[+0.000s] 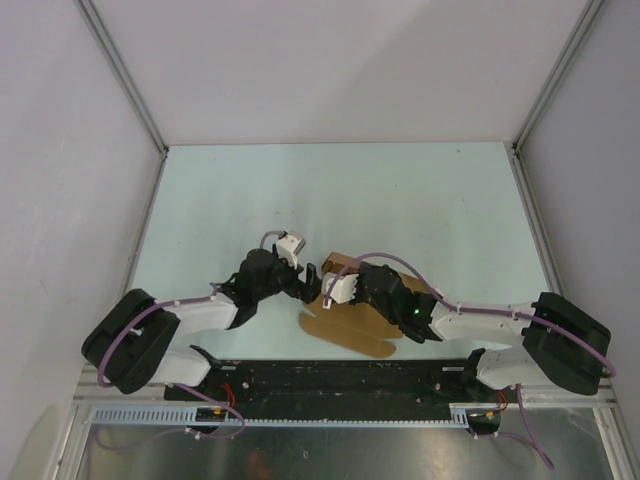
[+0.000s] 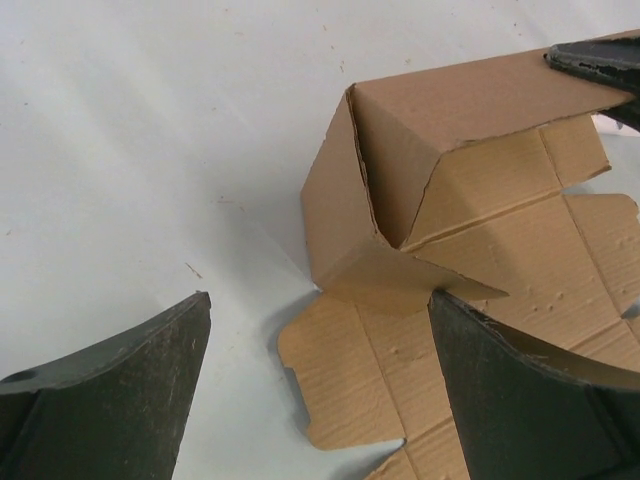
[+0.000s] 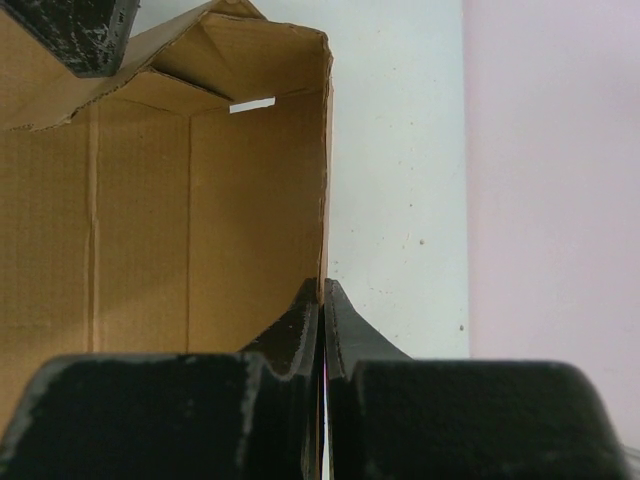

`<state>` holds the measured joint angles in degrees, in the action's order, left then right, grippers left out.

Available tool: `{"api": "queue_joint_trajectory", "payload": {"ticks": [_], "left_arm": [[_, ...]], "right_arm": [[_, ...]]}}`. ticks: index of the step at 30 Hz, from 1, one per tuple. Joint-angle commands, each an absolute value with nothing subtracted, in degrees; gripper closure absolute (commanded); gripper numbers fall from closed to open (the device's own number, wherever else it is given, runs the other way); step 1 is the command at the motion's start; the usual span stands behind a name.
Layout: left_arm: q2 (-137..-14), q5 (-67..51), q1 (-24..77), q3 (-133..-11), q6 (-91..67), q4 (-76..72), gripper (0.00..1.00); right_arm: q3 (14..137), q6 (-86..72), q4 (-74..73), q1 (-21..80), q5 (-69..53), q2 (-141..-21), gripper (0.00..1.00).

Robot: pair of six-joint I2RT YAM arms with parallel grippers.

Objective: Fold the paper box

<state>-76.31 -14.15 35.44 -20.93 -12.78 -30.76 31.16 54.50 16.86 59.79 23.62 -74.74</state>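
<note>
Bench [image 1: 400,200] pale and bare-topped, closed in by white walls [image 1: 350,60] with metal posts at the corners. A black rail [image 1: 330,375] runs along the near edge and carries both arm bases. Purple cables [image 1: 385,258] loop along each arm.

Box [image 1: 350,330] sits at the near middle of the bench, right between the two tools. It is half raised: flat flaps with rounded tabs lie on the bench toward the rail, and the far panels stand up into an open corner.

Both arms reach inward from the outer corners, elbows out, wrists low over the bench.

Left tool [image 1: 307,283] is wide apart and grips nothing. From its wrist the box [image 2: 400,150] lies just ahead; one finger [image 2: 110,400] is over bare bench [image 2: 150,150], the other over a flat flap.

Right tool [image 1: 330,295] is pinched tight on the box. Its wrist view shows the tool [image 3: 322,300] clamped on the near edge of an upright panel of the box [image 3: 200,220], bench [image 3: 400,150] beyond.

Inside the raised corner only brown cardboard shows, with a small slit of light at the far fold.
</note>
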Motion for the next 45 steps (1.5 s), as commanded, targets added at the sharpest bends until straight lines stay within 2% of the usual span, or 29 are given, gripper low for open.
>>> {"api": "queue_joint_trajectory", "payload": {"ticks": [1, 17, 24, 30, 45], "left_arm": [[-77.7, -13.3, 36.4, -19.6, -9.9, -38.0, 0.05], [-80.3, -14.1, 36.9, -15.4, -11.5, -46.7, 0.05], [-82.6, -13.3, 37.0, -15.3, -11.5, -50.2, 0.05], [-85.4, -12.3, 36.9, -16.4, -11.2, -52.3, 0.05], [-90.2, -12.4, 37.4, -17.0, -11.1, -61.5, 0.02]], "right_arm": [[30.1, 53.9, 20.9, 60.5, 24.4, -75.9, 0.99], [27.0, 56.0, 26.7, 63.2, 31.1, -78.3, 0.94], [25.3, 57.1, 31.1, 65.6, 34.3, -80.3, 0.88], [24.5, 56.8, 32.2, 66.5, 34.5, -79.5, 0.80], [23.9, 53.3, 28.6, 66.6, 31.1, -76.3, 0.73]]}}
